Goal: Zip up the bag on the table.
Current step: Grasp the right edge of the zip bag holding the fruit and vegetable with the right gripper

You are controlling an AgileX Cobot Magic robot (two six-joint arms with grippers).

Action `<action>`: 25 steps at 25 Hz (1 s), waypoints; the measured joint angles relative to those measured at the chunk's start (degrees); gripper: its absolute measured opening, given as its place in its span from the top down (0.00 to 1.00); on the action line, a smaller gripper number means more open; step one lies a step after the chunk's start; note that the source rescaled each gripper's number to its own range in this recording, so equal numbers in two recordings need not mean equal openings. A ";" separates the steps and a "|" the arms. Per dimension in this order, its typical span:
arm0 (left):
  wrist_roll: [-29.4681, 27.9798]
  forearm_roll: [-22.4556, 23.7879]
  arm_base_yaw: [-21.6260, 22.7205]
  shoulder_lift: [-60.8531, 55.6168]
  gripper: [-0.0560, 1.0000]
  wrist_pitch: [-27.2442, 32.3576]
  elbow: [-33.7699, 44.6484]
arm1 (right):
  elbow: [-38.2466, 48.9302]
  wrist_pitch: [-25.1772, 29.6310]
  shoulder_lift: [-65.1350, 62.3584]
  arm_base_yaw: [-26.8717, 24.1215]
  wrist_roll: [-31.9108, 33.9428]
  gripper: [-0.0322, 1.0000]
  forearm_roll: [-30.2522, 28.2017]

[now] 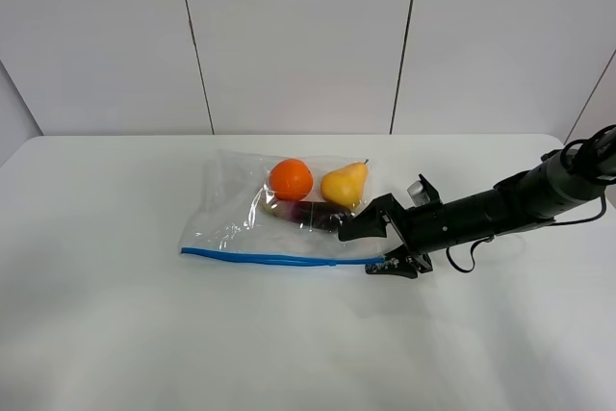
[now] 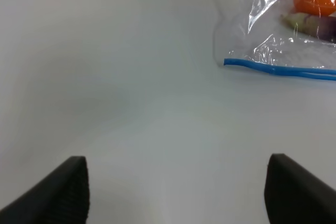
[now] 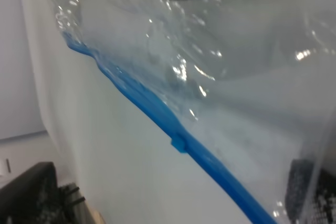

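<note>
The clear bag [image 1: 241, 218] lies on the white table [image 1: 115, 334], with an orange [image 1: 291, 179], a yellow pear [image 1: 345, 184] and a purple eggplant [image 1: 313, 211] inside. Its blue zipper strip [image 1: 279, 259] runs along the near edge. My right gripper [image 1: 381, 245] is open, its jaws straddling the strip's right end. Up close in the right wrist view, the strip [image 3: 157, 114] passes between the fingers [image 3: 31, 192]. My left gripper [image 2: 176, 182] is open and empty over bare table, away from the bag's left corner [image 2: 231, 61]. The left arm is outside the exterior view.
The right arm [image 1: 510, 204] reaches in low from the right edge with a loose cable [image 1: 462, 259] beneath it. A white panelled wall [image 1: 308, 36] stands behind the table's far edge.
</note>
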 joint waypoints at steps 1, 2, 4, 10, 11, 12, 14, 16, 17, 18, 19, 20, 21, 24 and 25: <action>0.00 0.00 0.00 0.00 0.12 0.00 0.00 | 0.00 0.00 0.00 0.00 -0.13 0.04 0.00; 0.00 0.00 0.00 0.00 0.12 0.00 0.00 | 0.00 0.00 0.00 0.00 -0.13 0.04 0.00; 0.00 0.00 0.00 0.00 0.12 0.00 0.00 | 0.00 0.00 0.00 0.00 -0.17 0.05 0.00; 0.00 0.00 0.00 0.00 0.12 0.00 0.00 | 0.00 0.12 0.02 0.00 -0.20 0.30 -0.05; 0.00 0.00 0.00 0.00 0.12 0.00 0.00 | 0.00 0.14 0.02 0.00 -0.20 0.35 -0.05; 0.00 0.00 0.00 0.00 0.12 0.00 0.00 | 0.00 0.19 0.02 0.00 -0.20 0.40 -0.05; 0.00 0.00 0.00 0.00 0.12 0.00 0.00 | 0.00 0.18 0.02 0.00 -0.20 0.46 -0.10; 0.00 0.00 0.00 0.00 0.12 0.00 0.00 | 0.00 0.18 0.02 0.00 -0.20 0.50 -0.23; 0.00 0.00 0.00 0.00 0.12 0.00 0.00 | 0.00 0.20 0.02 0.00 -0.20 0.50 -0.31; 0.00 0.00 0.00 0.00 0.12 0.00 0.00 | 0.00 0.20 0.02 0.00 -0.20 0.51 -0.38; 0.00 0.00 0.00 0.00 0.12 0.00 0.00 | 0.00 0.25 0.02 0.00 -0.20 0.51 -0.51; 0.00 0.00 0.00 0.00 0.12 0.00 0.00 | 0.00 0.25 0.02 0.00 -0.20 0.52 -0.58; 0.00 0.00 0.00 0.00 0.12 0.00 0.00 | 0.00 0.32 0.02 0.00 -0.20 0.54 -0.73; 0.00 0.00 0.00 0.00 0.12 0.00 0.00 | 0.00 0.32 0.02 0.00 -0.20 0.64 -1.32; 0.00 0.00 0.00 0.00 0.12 0.00 0.00 | 0.00 0.39 0.02 0.00 -0.20 0.69 -1.39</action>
